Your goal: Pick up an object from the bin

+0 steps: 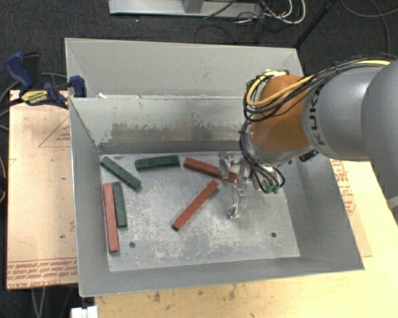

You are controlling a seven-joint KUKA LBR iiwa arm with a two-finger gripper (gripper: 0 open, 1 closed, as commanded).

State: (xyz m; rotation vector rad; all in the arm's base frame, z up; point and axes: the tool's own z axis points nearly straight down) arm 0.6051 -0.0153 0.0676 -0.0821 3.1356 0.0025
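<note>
Light wooden boards lie to the left, right and front of the grey metal bin (186, 264), whose flat bottom carries six loose sticks, red ones and dark green ones. The arm reaches in over the right wall, its orange wrist cover (278, 114) wrapped in cables, and the gripper (234, 211) points down at the bin's floor right of centre. Whether the claw is apart or together cannot be told, and nothing can be seen held in it. Nearest to it is a red stick (196, 205) lying slantwise in the middle of the bin, its upper right end just beside the gripper on the left. A second red stick (202, 167) lies toward the back wall, and its right end runs in under the wrist. Further left along the back wall lie a dark green stick (158, 162) and a tilted grey-green stick (120, 173) near the back left corner. Along the left wall a long red stick (111, 217) lies parallel to the wall, with a shorter dark green stick (120, 205) just beside it.
</note>
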